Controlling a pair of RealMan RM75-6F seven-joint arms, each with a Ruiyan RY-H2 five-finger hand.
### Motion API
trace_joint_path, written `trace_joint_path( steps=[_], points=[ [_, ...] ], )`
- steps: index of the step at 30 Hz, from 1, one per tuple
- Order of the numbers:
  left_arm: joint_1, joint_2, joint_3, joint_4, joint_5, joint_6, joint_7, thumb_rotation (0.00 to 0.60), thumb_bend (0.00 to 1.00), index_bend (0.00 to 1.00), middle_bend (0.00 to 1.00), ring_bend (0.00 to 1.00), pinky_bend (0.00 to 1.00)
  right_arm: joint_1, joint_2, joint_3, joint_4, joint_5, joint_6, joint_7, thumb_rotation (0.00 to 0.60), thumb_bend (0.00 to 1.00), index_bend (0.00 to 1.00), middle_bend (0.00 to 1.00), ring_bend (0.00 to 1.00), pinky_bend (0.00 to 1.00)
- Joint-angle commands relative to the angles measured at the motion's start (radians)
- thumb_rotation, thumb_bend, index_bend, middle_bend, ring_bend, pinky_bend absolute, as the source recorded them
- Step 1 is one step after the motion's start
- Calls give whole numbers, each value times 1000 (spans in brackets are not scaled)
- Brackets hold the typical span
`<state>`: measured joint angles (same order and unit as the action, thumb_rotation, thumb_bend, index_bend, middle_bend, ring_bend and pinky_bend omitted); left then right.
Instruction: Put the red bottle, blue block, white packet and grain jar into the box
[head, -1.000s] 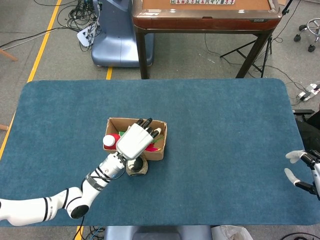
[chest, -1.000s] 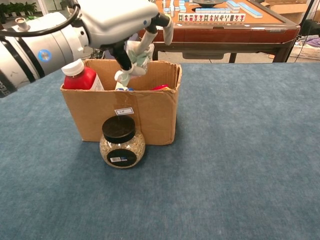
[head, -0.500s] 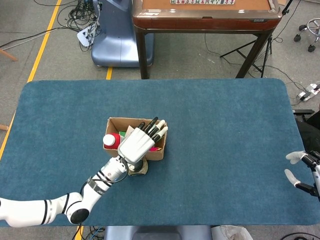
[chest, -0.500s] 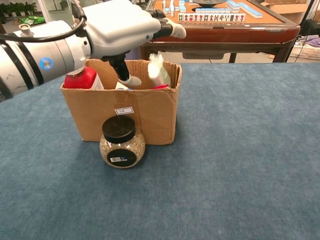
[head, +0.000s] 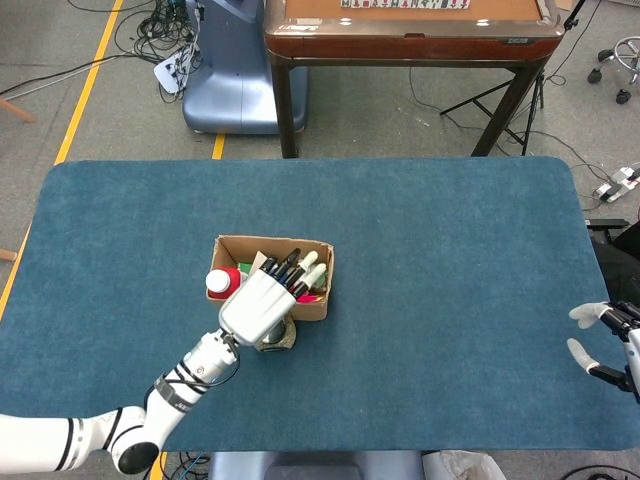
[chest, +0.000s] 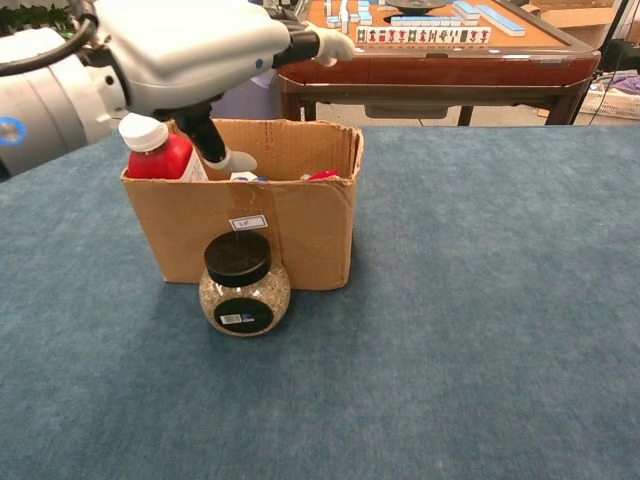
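Note:
The cardboard box (chest: 300, 230) stands mid-table, with its rim (head: 240, 240) visible in the head view. Inside at its left end, the red bottle (chest: 160, 152) with a white cap (head: 220, 281) stands upright. A sliver of the blue block (chest: 245, 177) peeks over the front wall. The white packet is hidden inside the box. The grain jar (chest: 243, 287), with a black lid, sits on the cloth against the box's front wall, mostly covered by my hand in the head view. My left hand (chest: 190, 45) (head: 260, 300) hovers over the box's front edge, fingers spread and empty. My right hand (head: 603, 345) is open at the table's right edge.
A blue cloth covers the table (head: 450, 260). A brown mahjong table (chest: 450, 45) stands behind it, and a blue machine base (head: 235, 70) with floor cables sits beyond the far edge. A red item (chest: 320, 175) shows inside the box at the right.
My left hand let go of the white packet, which dropped into the box out of sight. The hand then drew back toward the box's front edge. The right hand stayed put.

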<state>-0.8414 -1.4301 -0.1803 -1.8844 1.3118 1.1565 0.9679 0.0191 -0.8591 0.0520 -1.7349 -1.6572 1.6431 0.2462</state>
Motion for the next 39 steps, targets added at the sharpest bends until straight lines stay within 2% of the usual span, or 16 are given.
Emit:
trace_joint_path(
  steps=[1,7,13,24,30,39],
  points=[
    [32,65,45,-75,71,30,14,600,170,130,161,185,398,1,-1,0,0,1,-1,-2,600,285,451,530,426,578],
    [83,166,130,-154,203,50,20,600,171,185,176,200,410,2,-3,0,0,4,-5,-7,600,285,451,530,426,578],
    [126,231,204,-148,328,53,0,600,171,172,176,200,416,1,-5,-1,-1,4,-4,-13,600,285,451,530,426,578],
    [134,319,315,-61,559,2,-285,600,170,228,226,244,440,2,-5,4,3,20,-8,-11,600,285,451,530,426,578],
    [108,306,335,46,643,-38,-405,600,171,227,242,243,445,2,-4,5,3,29,-13,-8,600,285,451,530,426,578],
    [82,232,313,193,670,-65,-524,600,171,219,232,239,445,1,-3,12,9,46,-14,-2,600,285,451,530,426,578]
  ],
)
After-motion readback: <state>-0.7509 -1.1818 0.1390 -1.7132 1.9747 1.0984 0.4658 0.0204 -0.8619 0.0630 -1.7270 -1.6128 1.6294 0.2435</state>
